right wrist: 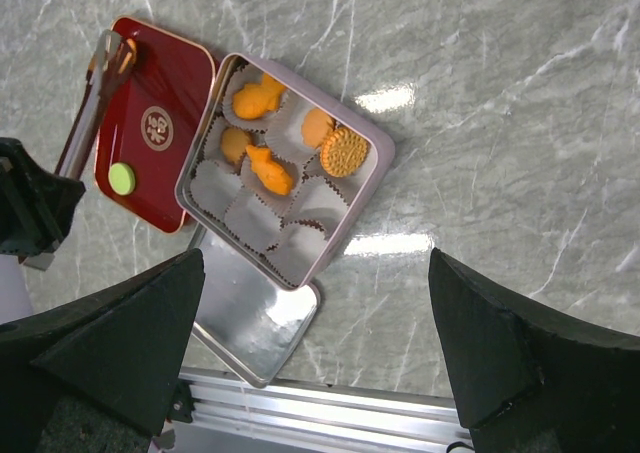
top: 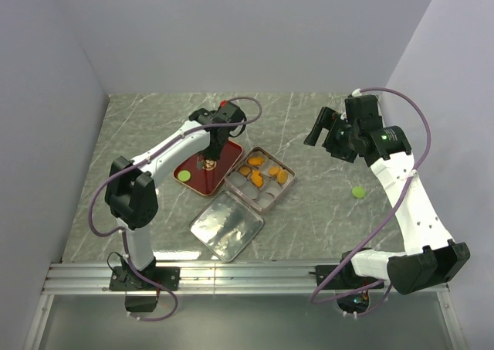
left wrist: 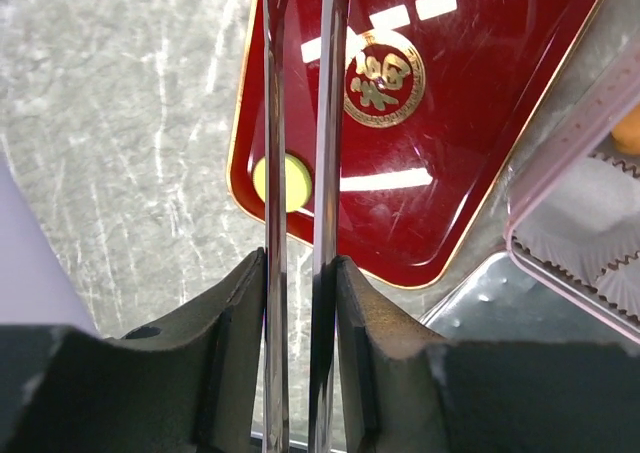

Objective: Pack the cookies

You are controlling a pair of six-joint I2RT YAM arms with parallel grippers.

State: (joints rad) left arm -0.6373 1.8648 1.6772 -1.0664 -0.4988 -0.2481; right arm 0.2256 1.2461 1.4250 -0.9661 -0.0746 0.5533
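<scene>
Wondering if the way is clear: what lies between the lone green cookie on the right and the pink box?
Nothing, just bare marble table between the green cookie and the pink box; the top view shows it.

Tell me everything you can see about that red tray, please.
The red tray is a shallow, glossy rectangle with rounded corners, a thin gold rim and a round gold emblem at its middle; it looks lacquered. It lies flat on the marbled table, close beside the pink tin. One round green cookie sits on it near a corner. The left hand holds tongs over it.
</scene>
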